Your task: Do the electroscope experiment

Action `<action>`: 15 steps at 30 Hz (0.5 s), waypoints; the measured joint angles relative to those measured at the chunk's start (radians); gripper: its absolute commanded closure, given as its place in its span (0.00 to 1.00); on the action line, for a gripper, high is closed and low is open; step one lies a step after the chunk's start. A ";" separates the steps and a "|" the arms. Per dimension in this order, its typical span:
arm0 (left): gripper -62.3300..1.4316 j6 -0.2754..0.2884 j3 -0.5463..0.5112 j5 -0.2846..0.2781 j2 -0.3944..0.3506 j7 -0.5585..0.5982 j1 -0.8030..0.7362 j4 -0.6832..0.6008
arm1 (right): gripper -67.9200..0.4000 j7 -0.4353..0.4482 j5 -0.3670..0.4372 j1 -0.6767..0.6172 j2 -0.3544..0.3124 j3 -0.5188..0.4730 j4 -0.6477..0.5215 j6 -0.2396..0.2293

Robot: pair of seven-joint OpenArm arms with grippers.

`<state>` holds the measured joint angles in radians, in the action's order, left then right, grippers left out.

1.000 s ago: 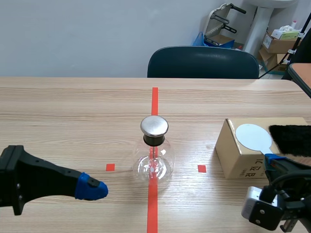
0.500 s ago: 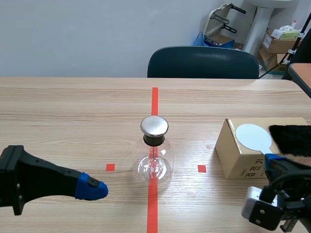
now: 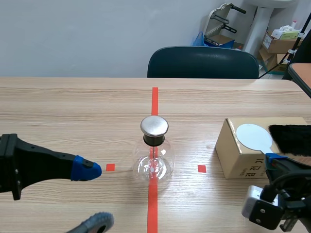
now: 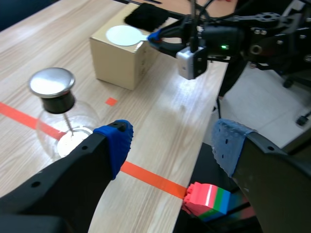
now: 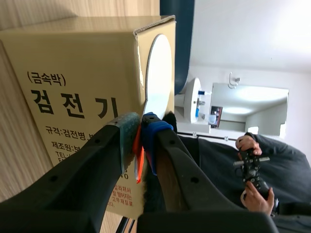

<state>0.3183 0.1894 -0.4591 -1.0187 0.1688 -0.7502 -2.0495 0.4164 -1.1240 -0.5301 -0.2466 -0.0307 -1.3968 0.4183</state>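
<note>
The right gripper (image 5: 141,127) is closed narrow on the thin orange handle (image 5: 139,165) of the white disc (image 3: 251,134). The disc lies flat on top of the cardboard box (image 3: 238,158), to the right of the glass flask (image 3: 154,158). It looks light and thin, so I think the handle is the correct place to hold it, not the plate itself. A piece of black fur (image 3: 291,138) lies on the same box, further from the flask, soft and easy to drag by mistake. The left gripper (image 4: 172,138) stands wide and holds nothing, near the flask on its left side but apart from it. The flask stands upright on the red line of the table (image 3: 73,111), with a metal cap (image 3: 154,125) on top. Its glass is round and smooth, so it seems fragile and may tip from a side push; the disc should probably come to the cap from above. Bare wood lies between flask and box, enough for this path, I judge. On the robot's side of the flask the table's edge runs under the left gripper, so there is little room there.
</note>
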 measured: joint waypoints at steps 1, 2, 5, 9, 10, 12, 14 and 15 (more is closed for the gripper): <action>0.51 -0.001 0.000 0.013 0.010 0.000 0.000 0.000 | 0.98 -0.010 0.008 -0.001 0.000 0.000 -0.006 0.001; 0.52 -0.001 0.000 0.024 0.021 0.000 0.000 0.000 | 0.98 -0.023 0.010 -0.003 0.000 0.000 -0.015 0.001; 0.52 0.000 0.000 0.079 0.063 0.000 0.000 0.005 | 0.98 -0.050 0.010 -0.003 0.000 0.000 -0.057 0.000; 0.59 0.005 0.000 0.149 0.128 0.002 0.002 0.030 | 0.98 -0.078 0.010 -0.003 0.000 0.000 -0.108 0.001; 0.59 0.005 0.000 0.157 0.147 0.002 0.003 0.039 | 0.98 -0.080 0.010 -0.003 0.000 0.000 -0.114 0.001; 0.59 0.007 0.000 0.181 0.186 0.003 0.015 0.058 | 0.98 -0.082 0.010 -0.003 0.000 0.000 -0.125 0.000; 0.60 0.007 0.000 0.207 0.226 0.003 0.034 0.080 | 0.98 -0.087 0.010 -0.003 0.000 0.000 -0.133 0.000; 0.61 0.007 0.000 0.216 0.244 0.004 0.047 0.093 | 0.98 -0.097 0.010 -0.003 0.000 0.000 -0.138 0.000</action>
<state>0.3252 0.1894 -0.2432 -0.7750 0.1726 -0.7033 -1.9564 0.3195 -1.1145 -0.5327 -0.2466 -0.0307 -1.5352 0.4187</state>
